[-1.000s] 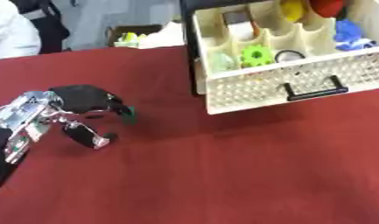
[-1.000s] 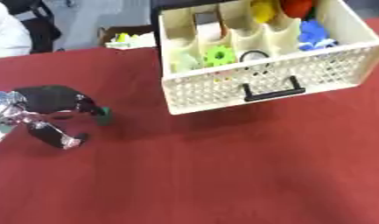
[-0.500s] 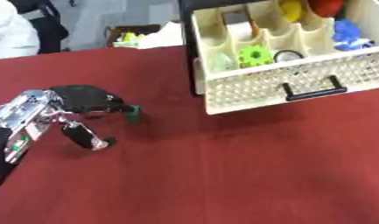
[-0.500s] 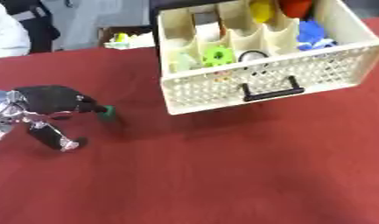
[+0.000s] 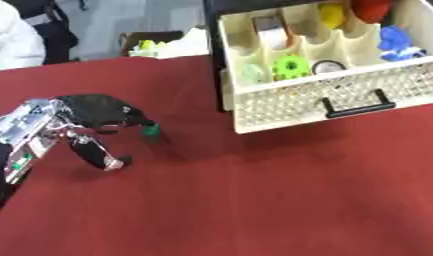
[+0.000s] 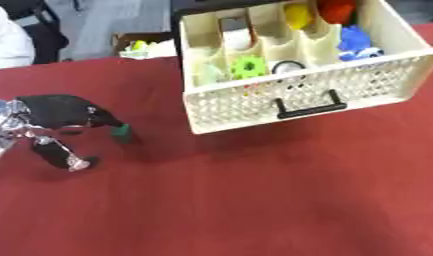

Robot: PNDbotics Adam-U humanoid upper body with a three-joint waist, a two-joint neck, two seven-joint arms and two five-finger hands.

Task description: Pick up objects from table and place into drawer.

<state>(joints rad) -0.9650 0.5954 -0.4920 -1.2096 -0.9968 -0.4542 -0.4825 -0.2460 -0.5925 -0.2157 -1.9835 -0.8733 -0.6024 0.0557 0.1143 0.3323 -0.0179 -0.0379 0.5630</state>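
Over the last second I have barely moved my left hand [image 5: 75,122] near the left edge of the bench [image 5: 254,200], and the small green piece [image 5: 151,131] has stayed at the fingertips. In the oldest frames the green already stood clear at the tips of the dark fingers, as it does now, so I do not read this as the carry being under way.

The left hand's fingers are curled, with the upper fingers bent forward over the green piece and the thumb [image 5: 97,155] hanging below and behind it. I take the piece as only touching the upper fingertips, not pinched, though I cannot see the contact on its far side. It sits at the 3 o'clock end of the hand, just above the red cloth; whether it is lifted or resting I cannot tell, though a small shadow lies beside it.

The white perforated drawer [image 5: 342,100] stands open at about 2 o'clock from the hand, well apart. Its compartments already hold a green gear-like piece [image 5: 289,66], a roll of tape [image 5: 272,31], a yellow item [image 5: 331,14] and a blue one [image 5: 396,41].

My right hand shows in neither view.

I judge the piece must still rise to clear the drawer's front wall.
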